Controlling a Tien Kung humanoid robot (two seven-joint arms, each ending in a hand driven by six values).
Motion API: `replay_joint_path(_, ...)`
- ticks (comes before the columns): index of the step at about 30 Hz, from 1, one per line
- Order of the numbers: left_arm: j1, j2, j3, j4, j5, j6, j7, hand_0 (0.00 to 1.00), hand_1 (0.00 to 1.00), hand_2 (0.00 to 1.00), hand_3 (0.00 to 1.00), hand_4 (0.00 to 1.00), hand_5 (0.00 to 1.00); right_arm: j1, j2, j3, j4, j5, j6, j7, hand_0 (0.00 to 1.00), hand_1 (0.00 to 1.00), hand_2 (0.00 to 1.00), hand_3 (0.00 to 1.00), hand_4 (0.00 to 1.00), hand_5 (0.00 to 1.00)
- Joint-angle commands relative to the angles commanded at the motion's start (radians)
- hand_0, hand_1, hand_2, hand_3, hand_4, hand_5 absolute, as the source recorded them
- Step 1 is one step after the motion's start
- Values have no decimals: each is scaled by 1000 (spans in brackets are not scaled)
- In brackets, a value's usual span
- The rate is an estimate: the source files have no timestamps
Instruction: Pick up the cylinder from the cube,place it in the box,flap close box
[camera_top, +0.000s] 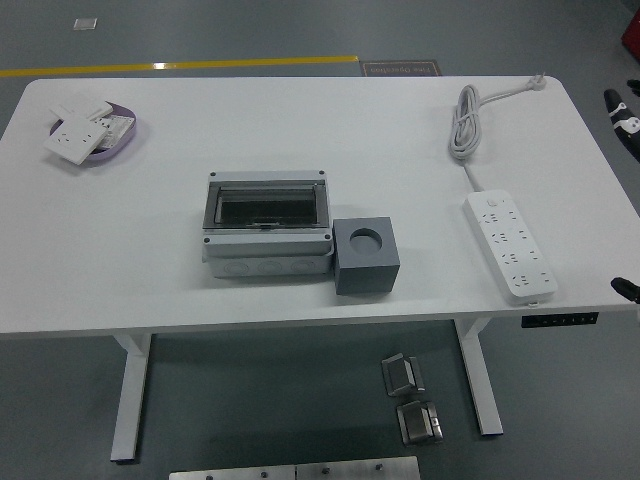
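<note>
The white table (150, 250) stands on a grey floor (250, 30) crossed by a yellow line (180, 66) beyond its far edge. Near the middle sits the box (266, 226), its clear flap lying closed over a dark inside. Touching its right side is the grey cube (367, 256), whose round hole on top looks empty; the cylinder is nowhere I can see. A white power strip (510, 245) lies to the right, its cord (468, 120) looped toward the far corner. At the far left a purple tray (122, 146) holds white socket plates (72, 138). Two metal parts (410, 398) lie on the floor under the table. Only a sliver of the right hand (626, 122) shows at the right edge, off the table; how its fingers stand I cannot tell.
</note>
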Motion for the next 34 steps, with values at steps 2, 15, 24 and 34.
replay_joint_path(2,-3,9,12,0,-5,0,-5,609,648,568,557,652,283,-12,-7,20,2,6,-2,4,800,736,703,734,879,374)
replay_joint_path(15,-8,30,-13,0,18,-2,-9,609,648,568,557,652,278,-41,2,75,8,12,-5,12,797,732,702,735,895,358)
replay_joint_path(24,12,7,-26,0,6,2,-5,609,648,569,557,650,272,-8,15,13,3,-4,-3,9,795,732,702,734,896,362)
replay_joint_path(34,9,7,-43,0,11,5,-5,609,648,569,558,648,266,0,29,-18,-4,2,-1,5,796,732,701,735,896,361)
